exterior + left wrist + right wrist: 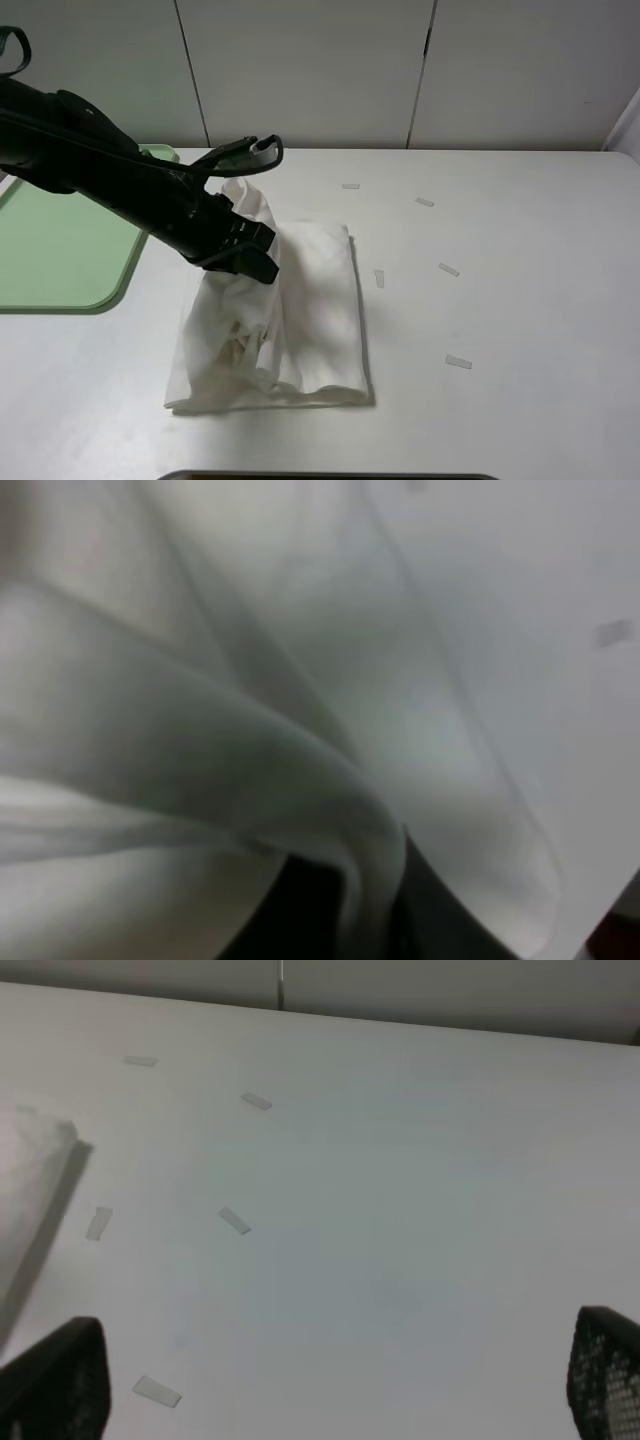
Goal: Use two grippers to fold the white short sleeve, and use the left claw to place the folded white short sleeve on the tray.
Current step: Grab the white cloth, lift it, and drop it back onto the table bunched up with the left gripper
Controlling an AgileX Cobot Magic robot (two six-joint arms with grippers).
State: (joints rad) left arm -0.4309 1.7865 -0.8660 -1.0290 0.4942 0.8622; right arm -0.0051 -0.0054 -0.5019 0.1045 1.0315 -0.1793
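The white short sleeve (300,310) lies folded in a rough rectangle at the middle of the white table. Its far left part is pulled up into a peak. My left claw (252,262) reaches in from the left over the shirt's left half and is shut on the cloth. In the left wrist view the shirt (250,730) fills most of the frame, draped over a dark finger (310,915). The light green tray (60,250) lies at the left edge, partly behind the left arm. My right gripper (330,1380) is open and empty over bare table; the shirt's corner (30,1160) shows beside it.
Several small white tape strips lie on the table right of the shirt, five in the high view (449,269) (458,361) and five in the right wrist view (234,1220). White wall panels stand behind the table (520,300).
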